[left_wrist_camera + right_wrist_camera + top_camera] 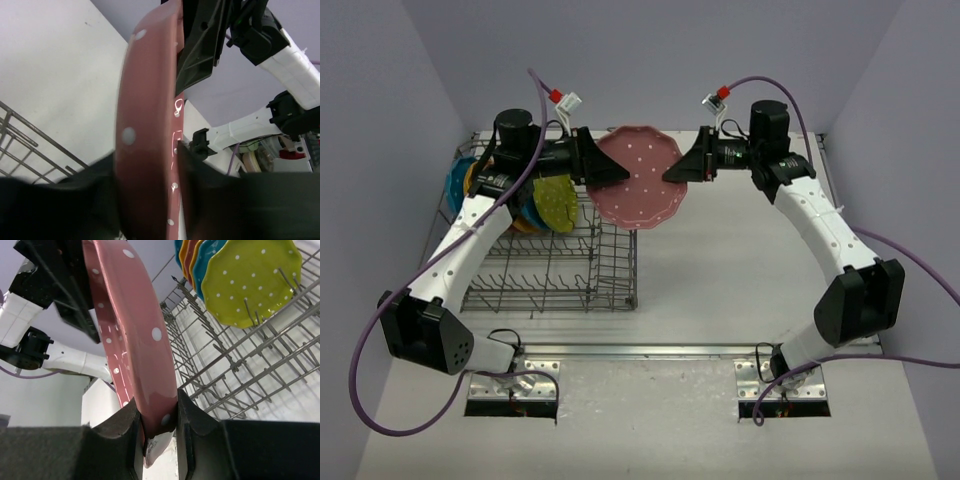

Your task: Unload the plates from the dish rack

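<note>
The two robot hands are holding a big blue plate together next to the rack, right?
Not quite. The plate is pink-red, not blue, as the top external view shows. The left gripper is letting go and the right gripper holds it beside the dish rack.

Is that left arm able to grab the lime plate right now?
Probably not yet. The lime plate stands close by in the dish rack, but the left claw is still letting go of the pink plate, leaving it to the right claw.
</note>
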`<state>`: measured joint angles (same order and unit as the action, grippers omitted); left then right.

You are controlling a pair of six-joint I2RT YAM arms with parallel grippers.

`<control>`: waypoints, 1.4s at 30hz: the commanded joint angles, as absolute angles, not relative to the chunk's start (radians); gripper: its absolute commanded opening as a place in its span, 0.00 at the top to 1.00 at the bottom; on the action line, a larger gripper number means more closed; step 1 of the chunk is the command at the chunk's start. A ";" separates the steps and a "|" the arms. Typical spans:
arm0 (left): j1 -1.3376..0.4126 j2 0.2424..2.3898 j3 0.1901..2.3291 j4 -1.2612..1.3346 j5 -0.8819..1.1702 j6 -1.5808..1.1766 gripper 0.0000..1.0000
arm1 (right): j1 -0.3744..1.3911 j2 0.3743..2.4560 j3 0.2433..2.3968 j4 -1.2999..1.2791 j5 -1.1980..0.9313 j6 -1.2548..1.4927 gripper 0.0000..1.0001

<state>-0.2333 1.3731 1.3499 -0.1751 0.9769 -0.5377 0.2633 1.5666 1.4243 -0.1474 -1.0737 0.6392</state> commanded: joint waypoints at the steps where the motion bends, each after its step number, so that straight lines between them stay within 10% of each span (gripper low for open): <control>1: -0.244 1.348 1.373 -0.096 0.958 -0.465 0.32 | 0.261 1.523 1.428 -0.129 -1.125 0.684 1.00; 2: -0.242 1.347 1.379 -0.121 0.924 -0.447 0.11 | 0.244 1.509 1.414 -0.132 -1.136 0.681 1.00; 4: -0.240 1.346 1.390 -0.164 0.891 -0.417 0.00 | 0.190 1.485 1.388 -0.135 -1.163 0.689 1.00; 14: -0.235 1.315 1.442 -0.282 0.601 -0.315 0.00 | -0.250 1.334 1.182 -0.143 -1.432 0.750 1.00; 18: -0.233 1.309 1.459 -0.321 0.524 -0.281 0.00 | -0.331 1.348 1.202 -0.577 -1.413 0.383 1.00; 23: -0.232 1.324 1.518 -0.422 0.381 -0.196 0.00 | -0.330 1.459 1.229 -0.935 -1.149 -0.014 1.00; 42: -0.218 1.283 1.492 -0.451 0.340 -0.159 0.00 | -0.124 1.758 1.244 -0.926 -0.837 -0.134 1.00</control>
<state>-0.2278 1.3276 1.4935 -0.4688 0.3326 -0.1701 -0.1365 1.7213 1.1800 -0.9248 -0.7547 -0.1320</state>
